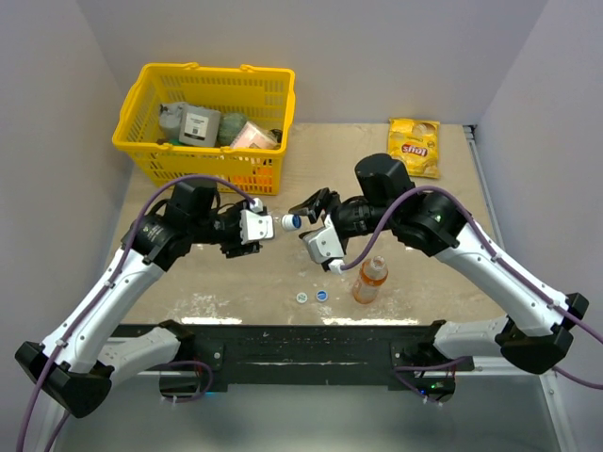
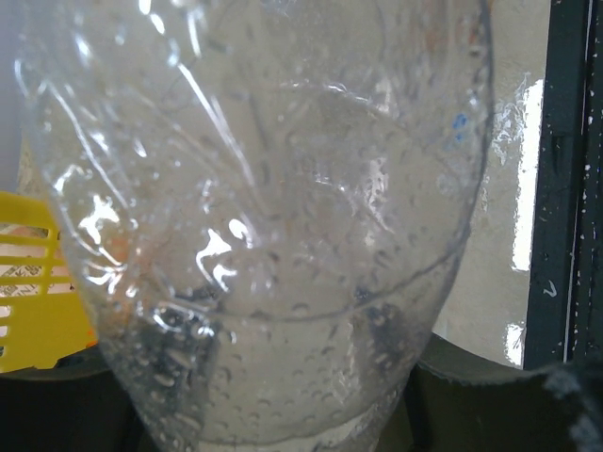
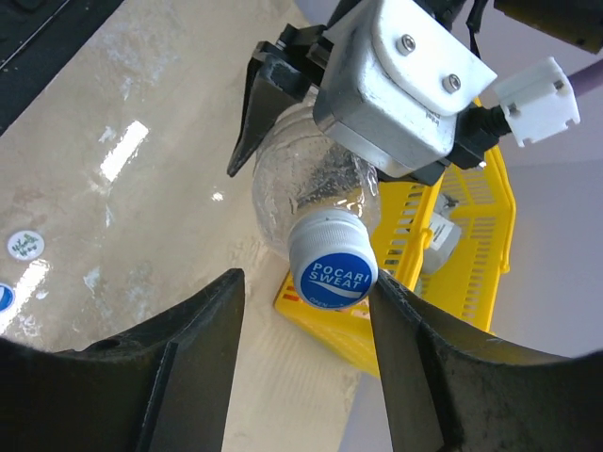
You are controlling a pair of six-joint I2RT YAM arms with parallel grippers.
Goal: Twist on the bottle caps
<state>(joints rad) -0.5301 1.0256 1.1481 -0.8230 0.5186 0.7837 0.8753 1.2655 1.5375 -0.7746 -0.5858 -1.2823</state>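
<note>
**Left tool** (image 1: 267, 226) is clamped on a clear colourless plastic bottle (image 2: 283, 235), held level above the bench (image 1: 217, 282) with its mouth towards 3 o'clock in the top view. A small round blue plastic cap (image 3: 332, 268) sits on that mouth.

**Right tool** (image 3: 306, 282) stands partly spread, one finger either side of the blue plastic cap, with a gap visible on one side.

From the held cap:
- **6 o'clock:** a whitish-grey round cap (image 1: 301, 298) and a second blue cap (image 1: 322, 295) lie just beside each other on the bench.
- **4 o'clock:** an orange plastic bottle (image 1: 369, 280) stands upright.
- **11 o'clock:** a yellow plastic basket (image 1: 215, 71).
- **2 o'clock:** a yellow crisp packet (image 1: 415, 146).
</note>
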